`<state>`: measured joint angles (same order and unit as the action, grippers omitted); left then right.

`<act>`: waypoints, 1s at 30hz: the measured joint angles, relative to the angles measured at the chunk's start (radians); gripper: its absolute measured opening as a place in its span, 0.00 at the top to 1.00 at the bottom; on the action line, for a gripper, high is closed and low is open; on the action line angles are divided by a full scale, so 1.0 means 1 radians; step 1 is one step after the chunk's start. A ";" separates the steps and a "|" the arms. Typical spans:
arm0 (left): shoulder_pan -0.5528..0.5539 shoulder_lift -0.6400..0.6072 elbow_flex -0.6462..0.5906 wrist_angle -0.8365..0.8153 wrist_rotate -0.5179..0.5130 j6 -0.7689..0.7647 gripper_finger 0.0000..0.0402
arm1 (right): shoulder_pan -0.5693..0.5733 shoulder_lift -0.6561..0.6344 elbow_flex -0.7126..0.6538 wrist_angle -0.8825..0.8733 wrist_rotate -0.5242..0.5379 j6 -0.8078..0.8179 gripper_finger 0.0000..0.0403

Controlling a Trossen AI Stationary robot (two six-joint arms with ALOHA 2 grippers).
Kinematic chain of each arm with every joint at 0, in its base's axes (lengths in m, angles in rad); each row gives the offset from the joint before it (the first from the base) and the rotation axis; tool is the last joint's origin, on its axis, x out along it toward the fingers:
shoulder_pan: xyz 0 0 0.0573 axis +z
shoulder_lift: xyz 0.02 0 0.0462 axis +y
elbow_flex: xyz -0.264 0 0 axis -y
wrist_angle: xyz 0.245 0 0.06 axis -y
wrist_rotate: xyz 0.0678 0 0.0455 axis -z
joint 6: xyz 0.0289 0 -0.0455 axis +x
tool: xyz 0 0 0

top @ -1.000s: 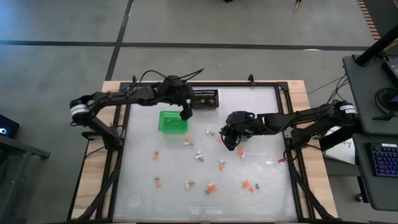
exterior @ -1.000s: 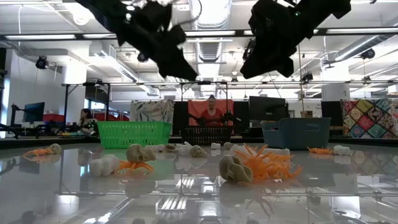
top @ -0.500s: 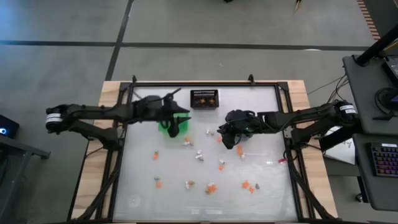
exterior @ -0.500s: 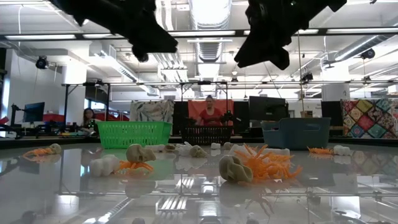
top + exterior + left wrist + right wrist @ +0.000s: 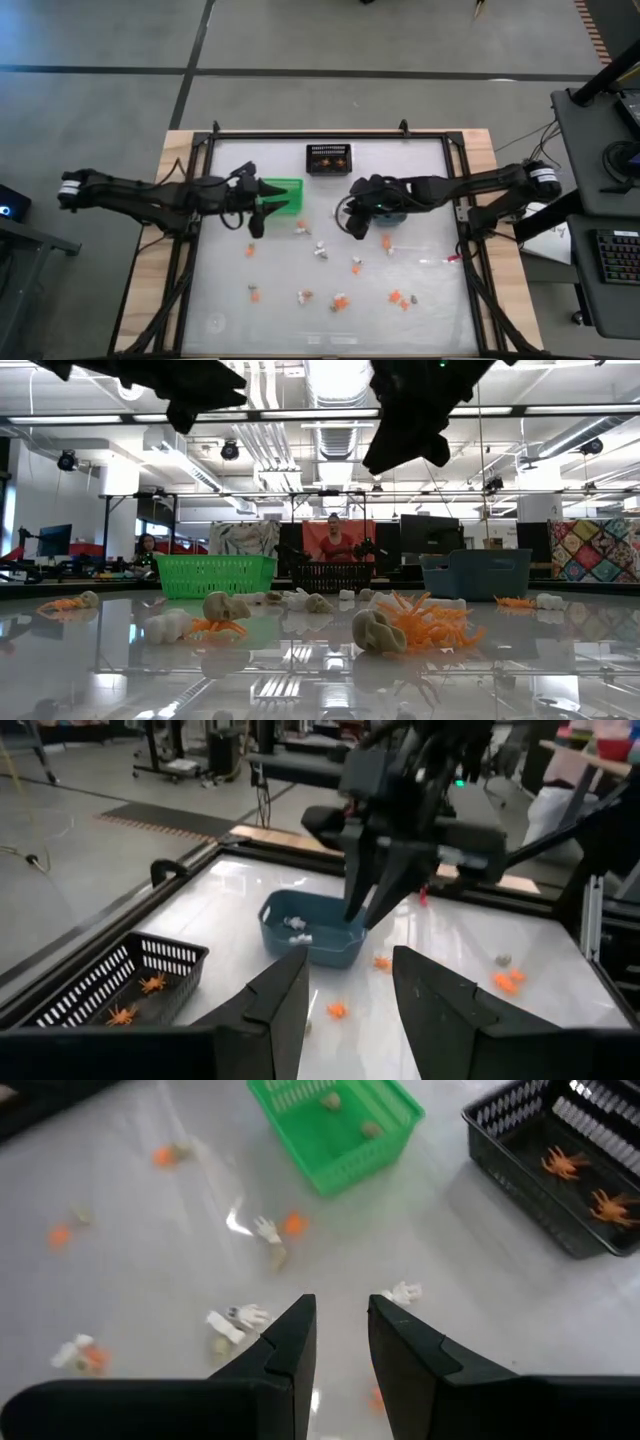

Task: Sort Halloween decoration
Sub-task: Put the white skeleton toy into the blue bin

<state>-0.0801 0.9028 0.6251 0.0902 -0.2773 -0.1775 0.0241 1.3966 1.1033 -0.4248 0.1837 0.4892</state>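
**Inspector A:** Since a second ago, the left pincer (image 5: 255, 226) has drawn back from the black mesh bin, and its fingers now show over the left part of the green bin (image 5: 283, 195). What of the trinkets?

**Inspector B:** The Halloween decoration (image 5: 320, 250) lies mostly scattered over the middle and near part of the table (image 5: 420, 310): orange, white and tan pieces, well apart from one another. The right wrist view shows two tan pieces in the green bin, orange spider shapes in the black mesh bin (image 5: 329, 158), and the left wrist view shows white pieces in the blue-grey bin (image 5: 305, 925).

**Inspector A:** State of the pincers?

**Inspector B:** The left pincer's fingers (image 5: 275, 1005) stand spread, nothing between them. The right pincer (image 5: 357, 226) hovers just left of the blue-grey bin; its fingers (image 5: 290, 1342) show a narrow gap, with no trinket visible between them in its own wrist view.

**Inspector A:** Anything beyond the table?

**Inspector B:** The low view shows a person (image 5: 333, 540) seated behind the black mesh bin.
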 joint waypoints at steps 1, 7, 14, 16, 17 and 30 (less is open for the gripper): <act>-0.013 -0.014 -0.005 -0.002 -0.017 0.000 0.68 | -0.004 0.019 0.023 -0.026 0.000 -0.003 0.79; -0.081 -0.055 -0.013 -0.009 -0.083 0.000 0.68 | -0.014 0.127 0.138 -0.137 0.001 -0.056 0.79; -0.129 -0.079 -0.013 -0.055 -0.108 -0.040 0.68 | -0.026 0.220 0.241 -0.211 0.000 -0.148 0.79; -0.136 -0.089 -0.013 -0.073 -0.108 -0.054 0.68 | -0.030 0.242 0.263 -0.229 0.000 -0.187 0.79; -0.140 -0.095 -0.013 -0.085 -0.109 -0.060 0.68 | -0.033 0.248 0.270 -0.231 -0.001 -0.204 0.79; -0.144 -0.131 -0.013 -0.158 -0.110 -0.083 0.68 | -0.091 0.270 0.283 -0.227 -0.010 -0.354 0.79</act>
<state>-0.2241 0.7715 0.6121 -0.0679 -0.3874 -0.2607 -0.0672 1.6665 1.3865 -0.6522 0.1738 0.1347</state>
